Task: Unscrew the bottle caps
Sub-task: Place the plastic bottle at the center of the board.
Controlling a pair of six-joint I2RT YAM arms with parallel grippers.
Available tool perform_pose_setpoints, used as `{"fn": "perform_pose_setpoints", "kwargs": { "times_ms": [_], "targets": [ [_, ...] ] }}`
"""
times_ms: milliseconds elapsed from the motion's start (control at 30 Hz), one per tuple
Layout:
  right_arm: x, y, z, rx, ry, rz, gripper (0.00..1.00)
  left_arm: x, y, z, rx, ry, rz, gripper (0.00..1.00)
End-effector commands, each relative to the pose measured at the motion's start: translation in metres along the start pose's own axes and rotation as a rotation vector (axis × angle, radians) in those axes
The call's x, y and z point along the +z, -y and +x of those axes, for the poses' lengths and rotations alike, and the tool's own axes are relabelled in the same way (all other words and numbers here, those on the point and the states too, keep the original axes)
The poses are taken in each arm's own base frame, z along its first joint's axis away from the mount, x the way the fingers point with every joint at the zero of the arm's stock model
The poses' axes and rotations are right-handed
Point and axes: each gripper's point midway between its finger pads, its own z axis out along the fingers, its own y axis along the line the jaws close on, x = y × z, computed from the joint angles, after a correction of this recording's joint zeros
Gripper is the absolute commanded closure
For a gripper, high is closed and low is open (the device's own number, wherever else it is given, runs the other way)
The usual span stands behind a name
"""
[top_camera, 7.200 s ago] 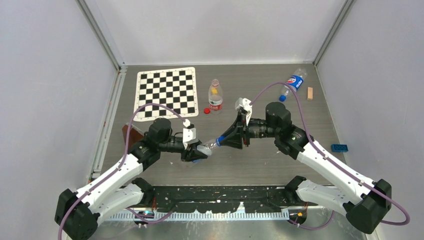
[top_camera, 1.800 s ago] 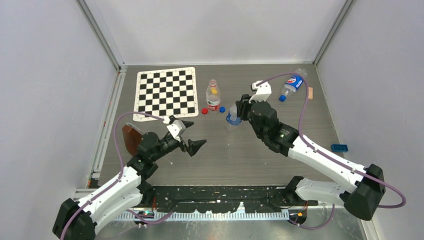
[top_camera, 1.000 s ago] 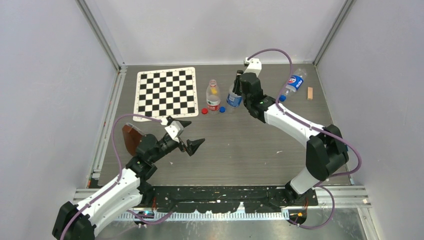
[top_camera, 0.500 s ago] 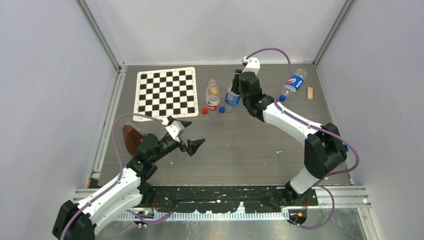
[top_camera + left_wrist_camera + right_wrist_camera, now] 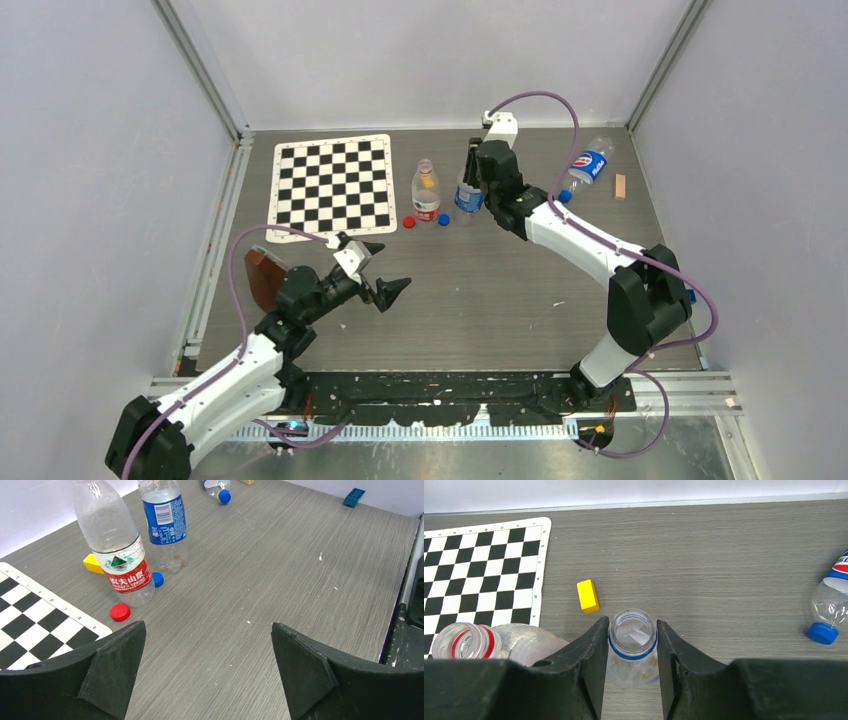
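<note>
A red-labelled bottle (image 5: 427, 195) (image 5: 117, 555) stands uncapped next to the chessboard, its open mouth (image 5: 469, 640) showing. Right beside it stands a blue-labelled bottle (image 5: 467, 196) (image 5: 165, 520), also uncapped, with my right gripper (image 5: 470, 176) (image 5: 632, 622) opening around its neck (image 5: 632, 645). A red cap (image 5: 409, 222) (image 5: 120, 612) and a blue cap (image 5: 443, 219) (image 5: 158, 579) lie loose on the table by these bottles. Another blue-labelled bottle (image 5: 588, 165) (image 5: 831, 600) lies at the back right with its blue cap (image 5: 565, 196) (image 5: 822, 633) on. My left gripper (image 5: 392, 265) (image 5: 207, 630) hangs open and empty, well in front.
A chessboard mat (image 5: 330, 185) (image 5: 484, 565) lies at the back left. A yellow block (image 5: 588, 595) (image 5: 93, 563) sits behind the two standing bottles. A small wooden block (image 5: 620, 186) lies at the far right, a blue brick (image 5: 354, 496) near the right edge, a brown object (image 5: 262, 278) at the left.
The right arm carried the blue-labelled bottle to the back and stood it beside the red-labelled one; over the last second it only settled slightly. The left arm opened and moved a short way, then held still.
</note>
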Motion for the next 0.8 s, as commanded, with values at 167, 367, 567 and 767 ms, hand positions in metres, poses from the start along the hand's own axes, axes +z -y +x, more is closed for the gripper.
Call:
{"fn": "perform_pose_setpoints", "kwargs": {
  "times_ms": [167, 367, 567, 767],
  "targets": [
    [0.001, -0.005, -0.018, 0.002, 0.035, -0.008, 0.48, 0.003, 0.001, -0.015, 0.020, 0.058, 0.011, 0.00],
    [0.002, -0.007, -0.022, 0.012, 0.037, -0.013, 0.36, 0.003, 0.001, -0.016, 0.023, 0.057, 0.010, 0.00],
    [0.001, -0.008, -0.026, 0.022, 0.041, -0.015, 0.30, 0.004, 0.000, -0.016, 0.026, 0.056, 0.010, 0.00],
    [-0.002, -0.011, -0.032, 0.032, 0.048, -0.029, 0.29, 0.004, 0.000, -0.017, 0.029, 0.056, 0.010, 0.00]
  ]
}}
